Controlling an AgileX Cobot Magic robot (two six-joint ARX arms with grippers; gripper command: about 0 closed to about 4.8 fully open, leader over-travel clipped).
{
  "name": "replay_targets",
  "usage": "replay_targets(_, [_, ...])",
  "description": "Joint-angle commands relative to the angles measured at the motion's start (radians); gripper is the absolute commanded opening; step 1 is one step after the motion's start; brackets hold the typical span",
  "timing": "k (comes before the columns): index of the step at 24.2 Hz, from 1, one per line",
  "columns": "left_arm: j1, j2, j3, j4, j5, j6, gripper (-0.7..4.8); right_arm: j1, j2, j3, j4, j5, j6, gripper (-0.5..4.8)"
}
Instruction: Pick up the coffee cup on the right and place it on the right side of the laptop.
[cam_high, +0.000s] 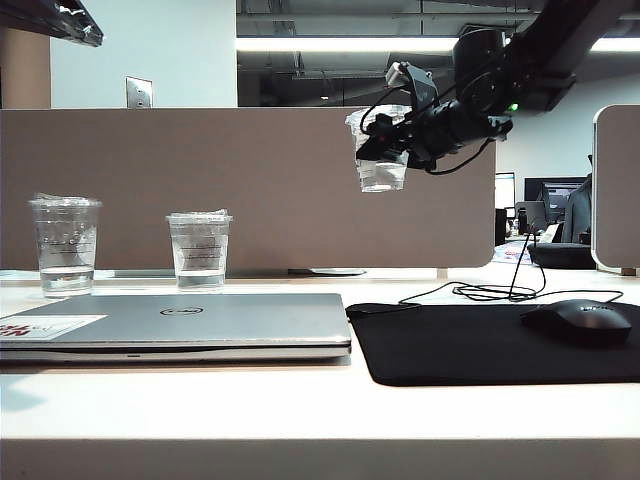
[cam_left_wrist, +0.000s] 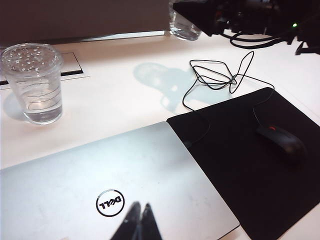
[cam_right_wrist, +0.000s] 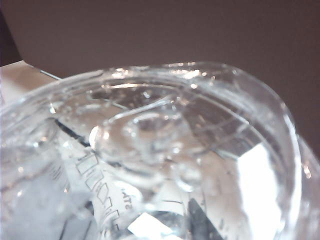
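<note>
The right gripper (cam_high: 392, 150) is clamped on the coffee cup (cam_high: 381, 150), its jaws closed against the cup's sides. The cup hangs in the air, high above the table (cam_high: 300, 400) and above the gap between the laptop (cam_high: 180, 325) and the mouse pad (cam_high: 500, 340), tilted a little, with a little water in its bottom. In the right wrist view the cup's clear lid (cam_right_wrist: 165, 130) fills nearly the whole picture, with a printed white strip (cam_right_wrist: 100, 195) running down its side; the fingers themselves are hidden behind the plastic.

The left gripper (cam_left_wrist: 137, 222) hovers over the laptop's lid, high up. Its two dark fingertips stand close together, almost touching, and hold nothing.

The laptop lies shut on the table, with a white sticker with red print (cam_high: 45, 327) on the lid corner far from the pad. The black pad lies just beside the laptop on its right, their edges touching or nearly so. A black mouse (cam_high: 582, 320) sits on the pad's far right part, well away from the laptop, and its cable (cam_left_wrist: 220, 75) lies in loose loops on the table behind the pad.

Behind the laptop stand two ridged clear cups, upright, each with a little water: one (cam_high: 66, 245) behind the sticker end, the other (cam_high: 199, 250) behind the logo. A brown partition (cam_high: 250, 190) runs behind them.
</note>
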Motion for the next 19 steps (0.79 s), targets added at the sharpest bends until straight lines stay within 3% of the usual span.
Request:
replay_targets(1, [-0.001,-0.002,0.005,0.011,0.006,0.001,-0.05,-0.008,-0.037,0.008,0.010,-0.008,-0.001,2.53])
replay_targets(11, [-0.001,-0.002,0.005,0.011,0.006,0.000,-0.05,-0.009,-0.068,0.000,-0.080,-0.013,0.000,2.53])
replay_targets(13, [-0.001,-0.002,0.005,0.011,0.006,0.000,-0.05,-0.010,-0.090,-0.045,-0.036,-0.006,-0.004,2.53])
replay_targets(19, [-0.001,-0.002,0.005,0.011,0.006,0.000,-0.05,-0.011,-0.246,-0.433,0.264,0.063,-0.003,2.53])
